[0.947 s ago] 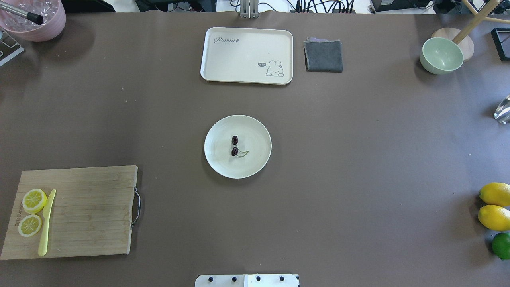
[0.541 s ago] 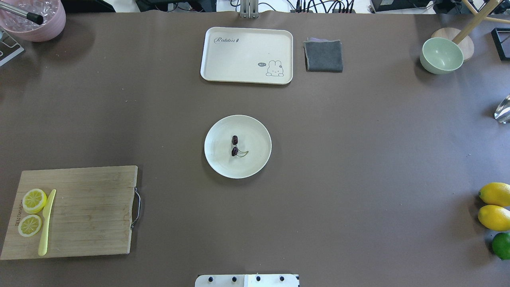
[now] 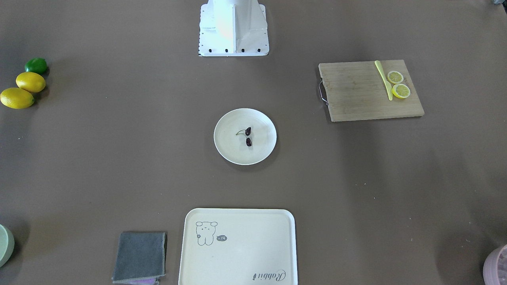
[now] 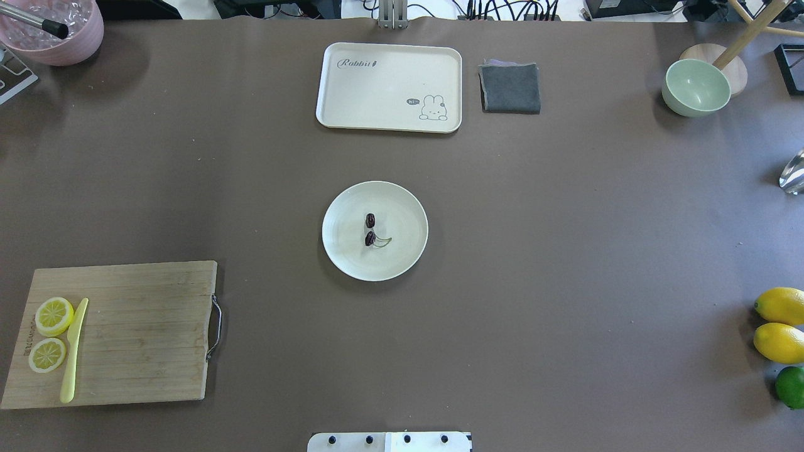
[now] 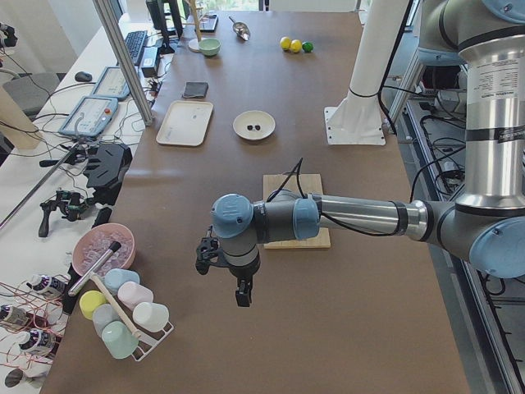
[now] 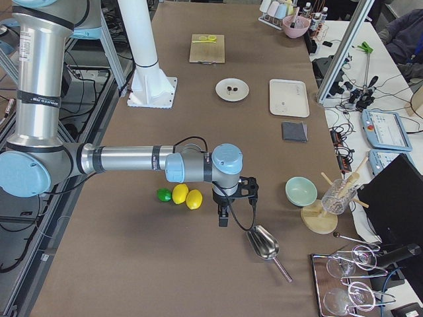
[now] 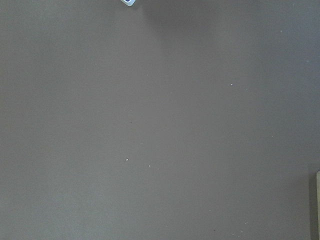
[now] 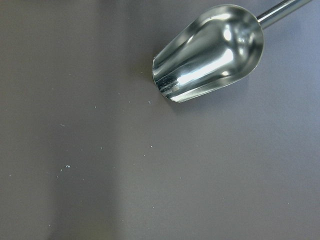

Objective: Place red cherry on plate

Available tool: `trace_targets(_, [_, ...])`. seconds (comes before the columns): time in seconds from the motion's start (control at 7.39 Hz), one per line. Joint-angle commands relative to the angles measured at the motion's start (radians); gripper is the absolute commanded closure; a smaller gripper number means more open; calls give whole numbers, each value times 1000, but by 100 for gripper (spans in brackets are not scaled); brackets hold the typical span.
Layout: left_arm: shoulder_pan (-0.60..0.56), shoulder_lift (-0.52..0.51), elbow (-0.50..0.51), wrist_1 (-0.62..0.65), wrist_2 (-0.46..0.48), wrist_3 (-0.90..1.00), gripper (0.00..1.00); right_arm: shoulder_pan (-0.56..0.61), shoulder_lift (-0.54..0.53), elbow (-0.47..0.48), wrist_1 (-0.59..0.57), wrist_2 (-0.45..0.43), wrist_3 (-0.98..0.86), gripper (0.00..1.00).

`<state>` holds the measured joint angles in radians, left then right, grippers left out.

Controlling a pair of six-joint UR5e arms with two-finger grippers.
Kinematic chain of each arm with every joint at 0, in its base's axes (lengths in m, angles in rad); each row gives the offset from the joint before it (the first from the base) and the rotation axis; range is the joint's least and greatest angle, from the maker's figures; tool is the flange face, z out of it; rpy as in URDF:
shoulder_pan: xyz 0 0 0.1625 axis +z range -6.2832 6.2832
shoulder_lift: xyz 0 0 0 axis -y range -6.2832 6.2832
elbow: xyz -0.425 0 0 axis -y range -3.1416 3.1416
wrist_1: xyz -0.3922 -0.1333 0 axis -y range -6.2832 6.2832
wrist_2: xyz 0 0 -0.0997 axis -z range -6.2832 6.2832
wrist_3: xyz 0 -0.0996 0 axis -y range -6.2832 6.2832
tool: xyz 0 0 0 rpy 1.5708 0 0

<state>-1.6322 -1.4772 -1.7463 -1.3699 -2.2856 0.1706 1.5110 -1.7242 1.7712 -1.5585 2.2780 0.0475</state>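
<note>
The red cherry (image 4: 370,238), two tiny dark fruits on a thin green stem, lies near the middle of the round cream plate (image 4: 402,258) at the table's centre; the front view shows the cherry (image 3: 248,131) on the plate (image 3: 229,151) too. Neither arm is near it. My left gripper (image 5: 243,294) hangs over bare table at the far left end, beyond the cutting board. My right gripper (image 6: 223,218) hangs at the far right end, near the lemons and a metal scoop. Both grippers show only in side views, so I cannot tell if they are open or shut.
A cream tray (image 4: 389,88) and a grey cloth (image 4: 510,88) lie behind the plate. The cutting board (image 4: 138,333) with lemon slices (image 4: 53,315) and a yellow knife sits front left. Two lemons (image 4: 780,323), a lime, a green bowl (image 4: 696,88) and the scoop (image 8: 210,50) are on the right.
</note>
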Motion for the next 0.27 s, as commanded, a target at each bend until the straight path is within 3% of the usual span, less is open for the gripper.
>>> trace_targets(0.0, [0, 0, -2, 0, 0, 1, 2, 0, 0, 1, 0, 0, 0, 0])
trace_targets(0.14, [0, 0, -7, 0, 0, 1, 2, 0, 0, 1, 0, 0, 0, 0])
